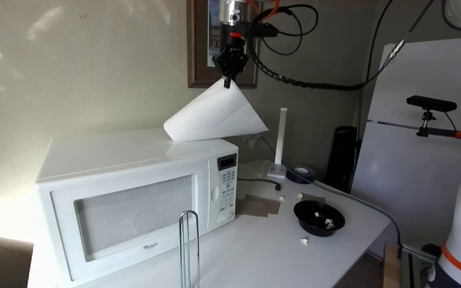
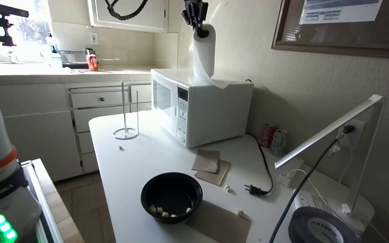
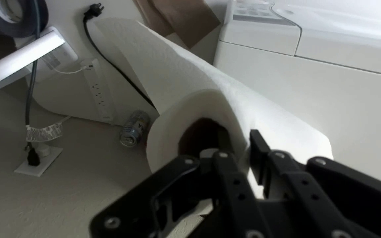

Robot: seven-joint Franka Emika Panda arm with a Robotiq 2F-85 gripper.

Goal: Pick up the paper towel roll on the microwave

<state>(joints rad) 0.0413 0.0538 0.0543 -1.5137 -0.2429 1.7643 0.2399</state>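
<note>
Well below the black fingers point(image 1: 227, 84) spreads a smooth white tabletop point(image 1: 266, 256), a boxy white microwave point(image 1: 134, 200) standing nearest to them. Farther from the fingers lie flat brown squares point(image 2: 205, 161), a black plug point(image 2: 257, 191), loose white popcorn point(image 1: 304, 241), a dark tape roll point(image 1: 299, 179) and a round black bowl point(image 1: 314, 231); below the fingers also stand a silvery wire holder point(image 2: 124, 113), a red can point(image 2: 267, 135), a silver can point(image 2: 279, 143) and a slim white lamp point(image 1: 281, 136).

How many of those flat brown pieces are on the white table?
3. One brown piece overlaps a second piece beside the microwave, and a third piece lies by the black bowl. Others could be hidden behind the microwave.
</note>
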